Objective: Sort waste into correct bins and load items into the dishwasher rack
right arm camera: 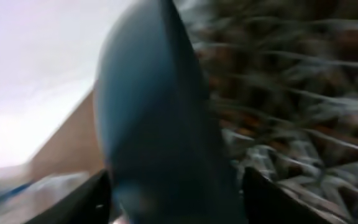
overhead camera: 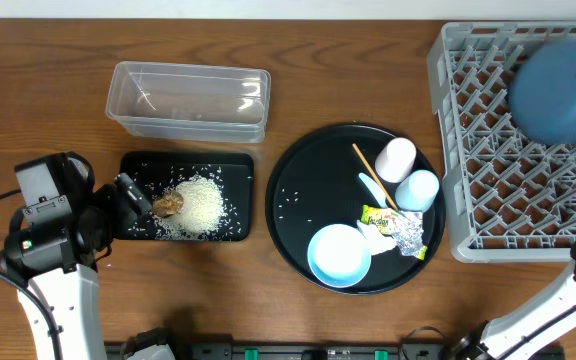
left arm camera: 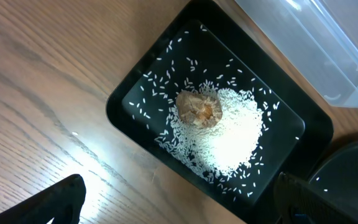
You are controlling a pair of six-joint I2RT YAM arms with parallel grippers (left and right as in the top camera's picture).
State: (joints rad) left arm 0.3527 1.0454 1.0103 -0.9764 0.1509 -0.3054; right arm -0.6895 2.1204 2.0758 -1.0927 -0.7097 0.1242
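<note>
Right wrist view blurred — dark-blue plate point(right arm camera: 160, 124) fills it, rack point(right arm camera: 303, 93) smeared behind

Rice point(overhead camera: 200, 203) lies in the shallow tray point(overhead camera: 240, 170), tub point(overhead camera: 188, 68) behind it, plate point(overhead camera: 556, 92) over the rack point(overhead camera: 488, 180).

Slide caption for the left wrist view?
Open left hand above a shallow black rectangular tray holding loose white rice and a brown food lump, clear plastic tub beside it.

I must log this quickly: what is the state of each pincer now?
Left pincer: open, holding nothing, above the black tray.
Right pincer: straddles the dark-blue plate; blurred, so a grip cannot be told.
</note>
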